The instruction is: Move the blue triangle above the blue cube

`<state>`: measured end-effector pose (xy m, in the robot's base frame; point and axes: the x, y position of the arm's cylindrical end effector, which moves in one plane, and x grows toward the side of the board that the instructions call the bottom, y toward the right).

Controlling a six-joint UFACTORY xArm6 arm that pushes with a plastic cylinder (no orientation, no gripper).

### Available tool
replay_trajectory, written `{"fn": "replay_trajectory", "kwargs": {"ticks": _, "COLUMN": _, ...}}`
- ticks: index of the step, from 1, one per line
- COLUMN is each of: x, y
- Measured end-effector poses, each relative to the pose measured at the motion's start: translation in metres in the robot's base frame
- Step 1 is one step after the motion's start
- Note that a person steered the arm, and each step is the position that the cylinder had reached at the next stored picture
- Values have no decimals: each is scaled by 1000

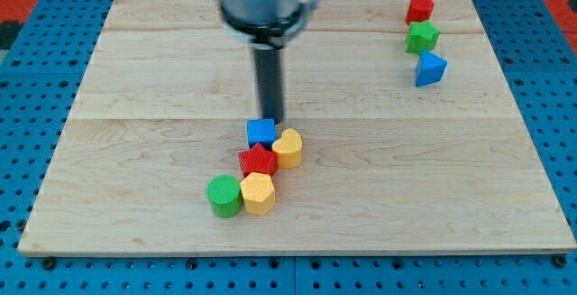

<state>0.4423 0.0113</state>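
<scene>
The blue triangle [430,69] lies near the view's top right, just below a green star [421,35]. The blue cube [261,133] sits near the board's middle, at the top of a cluster of blocks. My tip [273,119] stands just above the blue cube at its upper right corner, touching or nearly touching it. The tip is far to the left of the blue triangle.
A red cylinder [419,9] sits above the green star. Below the blue cube are a red star [258,161], a yellow heart [288,148], a yellow hexagon [258,192] and a green cylinder [224,195]. The wooden board [135,78] lies on a blue pegboard.
</scene>
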Motion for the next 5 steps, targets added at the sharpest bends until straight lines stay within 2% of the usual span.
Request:
{"fn": "replay_trajectory", "kwargs": {"ticks": 1, "x": 0, "y": 129}}
{"fn": "replay_trajectory", "kwargs": {"ticks": 2, "x": -27, "y": 248}}
{"fn": "replay_trajectory", "kwargs": {"ticks": 3, "x": -84, "y": 253}}
{"fn": "replay_trajectory", "kwargs": {"ticks": 4, "x": -81, "y": 181}}
{"fn": "replay_trajectory", "kwargs": {"ticks": 5, "x": -62, "y": 47}}
